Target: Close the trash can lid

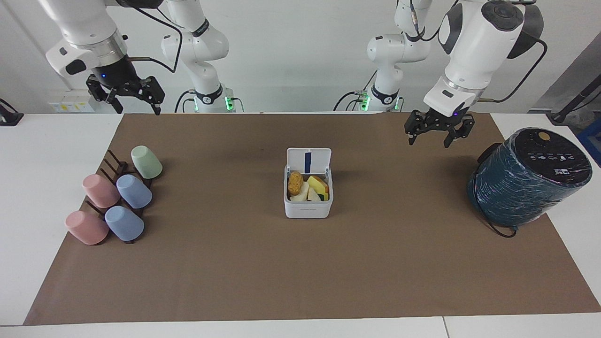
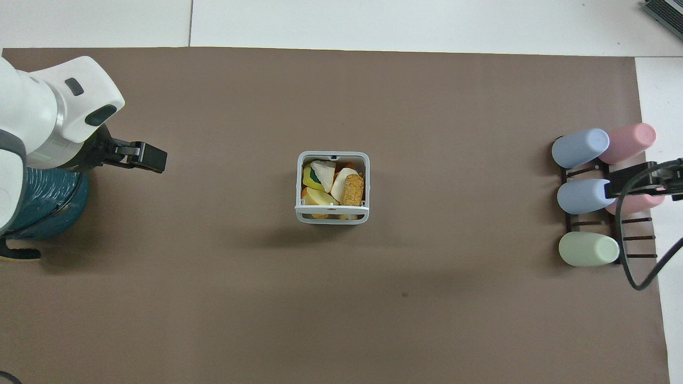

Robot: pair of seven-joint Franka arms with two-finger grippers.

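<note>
The trash can (image 1: 307,195) sits mid-surface, its lid (image 1: 308,161) upright at the can's 12 o'clock edge in the facing view. Left claw (image 1: 439,133), released, should tip the lid gently forward and down; right claw (image 1: 136,96), also released, waits.

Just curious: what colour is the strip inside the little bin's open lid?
Blue, a narrow strip running down the white lid; the facing view shows it best.
</note>
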